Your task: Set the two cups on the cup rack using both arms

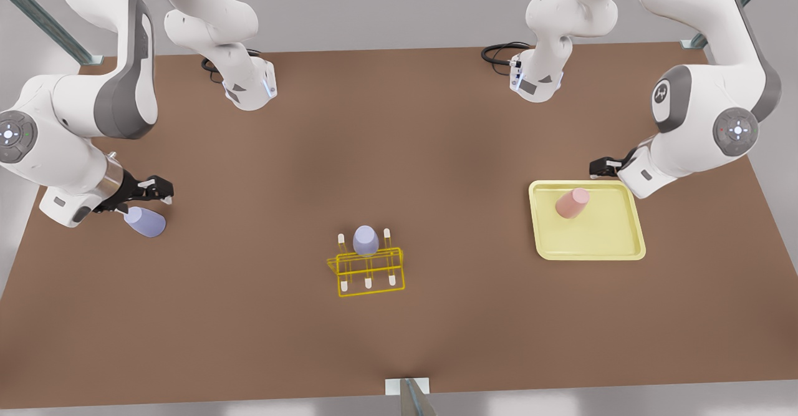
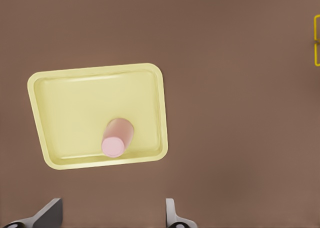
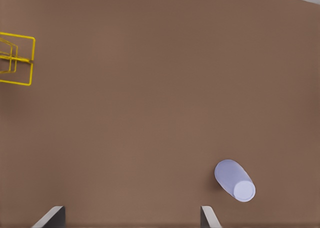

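A pale pink cup (image 1: pixel 572 203) (image 2: pixel 117 137) stands upside down on a flat yellow tray (image 1: pixel 614 241) (image 2: pixel 70 98) at the front view's right. My left gripper (image 1: pixel 598 166) (image 2: pixel 111 213) hovers open just beyond the tray's far edge, apart from the cup. At the front view's left, a lavender cup (image 1: pixel 146 222) (image 3: pixel 235 180) stands on the table. My right gripper (image 1: pixel 159 190) (image 3: pixel 130 215) hangs open above and slightly behind it, not touching. The yellow cup rack (image 1: pixel 369 269) (image 3: pixel 17 58) (image 2: pixel 317 40) stands in the middle, with another lavender cup (image 1: pixel 365 240) inverted over a back peg.
The brown table (image 1: pixel 399 154) runs wide between the arms. Both arm bases (image 1: pixel 249 88) (image 1: pixel 536 82) and their cables sit at the far edge. A small grey bracket (image 1: pixel 408 391) stands at the near edge.
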You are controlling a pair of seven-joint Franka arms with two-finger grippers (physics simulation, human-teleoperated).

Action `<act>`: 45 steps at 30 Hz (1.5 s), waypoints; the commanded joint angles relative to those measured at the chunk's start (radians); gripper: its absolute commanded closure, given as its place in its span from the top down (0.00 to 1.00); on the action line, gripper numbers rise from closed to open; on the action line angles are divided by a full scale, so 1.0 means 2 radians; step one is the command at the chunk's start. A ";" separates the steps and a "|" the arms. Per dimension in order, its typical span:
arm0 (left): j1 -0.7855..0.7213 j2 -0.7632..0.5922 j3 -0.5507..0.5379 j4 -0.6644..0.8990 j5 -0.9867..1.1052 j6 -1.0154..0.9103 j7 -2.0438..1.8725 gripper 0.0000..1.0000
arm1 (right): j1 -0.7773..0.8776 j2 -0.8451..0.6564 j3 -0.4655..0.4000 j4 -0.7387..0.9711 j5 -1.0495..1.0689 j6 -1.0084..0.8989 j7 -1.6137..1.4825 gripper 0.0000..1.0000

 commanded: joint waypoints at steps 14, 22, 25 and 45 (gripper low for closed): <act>0.004 0.020 0.020 -0.267 -0.001 0.349 0.005 1.00 | -0.148 0.090 0.001 -0.124 0.026 0.236 -0.088 1.00; 0.005 0.048 0.031 -0.289 -0.001 0.356 0.004 1.00 | -0.180 0.066 0.000 -0.214 0.026 0.301 -0.117 1.00; 0.016 0.052 0.031 -0.304 -0.001 0.377 0.004 1.00 | -0.192 0.066 0.000 -0.239 0.026 0.330 -0.123 1.00; 0.016 0.068 0.031 -0.385 -0.005 0.491 0.005 0.86 | -0.233 0.111 0.000 -0.322 0.024 0.437 -0.152 1.00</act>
